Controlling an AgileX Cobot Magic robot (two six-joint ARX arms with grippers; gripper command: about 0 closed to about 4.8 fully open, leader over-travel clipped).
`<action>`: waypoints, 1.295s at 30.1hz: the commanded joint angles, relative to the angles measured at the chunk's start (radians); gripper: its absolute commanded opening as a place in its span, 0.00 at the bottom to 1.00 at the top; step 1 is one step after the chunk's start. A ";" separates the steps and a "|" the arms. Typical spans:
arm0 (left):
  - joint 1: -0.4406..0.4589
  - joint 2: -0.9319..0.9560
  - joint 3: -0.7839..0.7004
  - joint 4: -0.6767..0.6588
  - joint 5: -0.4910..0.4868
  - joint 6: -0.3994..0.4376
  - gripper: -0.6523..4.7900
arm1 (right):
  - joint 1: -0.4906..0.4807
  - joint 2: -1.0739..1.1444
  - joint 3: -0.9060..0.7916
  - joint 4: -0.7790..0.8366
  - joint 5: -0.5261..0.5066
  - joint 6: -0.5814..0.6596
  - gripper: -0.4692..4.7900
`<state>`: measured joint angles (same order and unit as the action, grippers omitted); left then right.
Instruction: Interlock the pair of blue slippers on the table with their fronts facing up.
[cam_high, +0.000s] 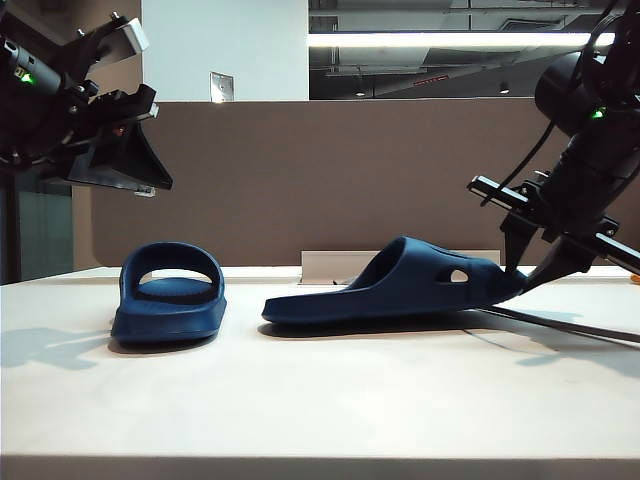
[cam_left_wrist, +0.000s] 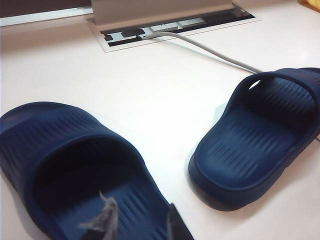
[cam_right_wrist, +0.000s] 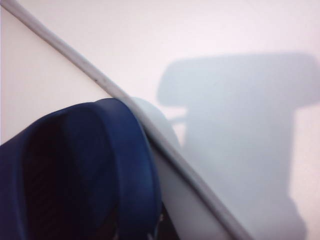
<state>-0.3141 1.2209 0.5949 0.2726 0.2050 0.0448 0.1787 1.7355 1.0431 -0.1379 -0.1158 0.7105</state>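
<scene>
While the table (cam_high: 320, 400) runs off the left and right edges, both slippers sit apart on it: left slipper (cam_high: 168, 290) under the raised left gripper (cam_high: 135, 165), its opening unclear; the right gripper (cam_high: 522, 275) pinches the right slipper (cam_high: 400, 285) at its toe end, fingertips hidden.

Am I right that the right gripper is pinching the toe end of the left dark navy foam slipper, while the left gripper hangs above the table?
Not quite. The right gripper is shut on the toe end of the right dark navy foam slipper, as the exterior view shows. The left slipper lies untouched on the cream table, and the left gripper does hang above it.
</scene>
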 joint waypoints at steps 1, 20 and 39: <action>0.000 -0.003 0.003 0.011 0.003 0.000 0.36 | -0.001 -0.006 0.003 -0.016 0.028 -0.032 0.16; 0.000 -0.003 0.003 0.002 0.042 0.000 0.36 | -0.003 -0.001 0.003 -0.056 0.047 -0.117 0.47; 0.116 -0.003 0.081 -0.117 0.125 0.003 0.36 | -0.026 -0.093 0.091 -0.073 -0.311 -0.483 0.47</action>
<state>-0.2249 1.2213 0.6510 0.1726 0.2859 0.0513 0.1516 1.6474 1.1038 -0.2203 -0.2668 0.2379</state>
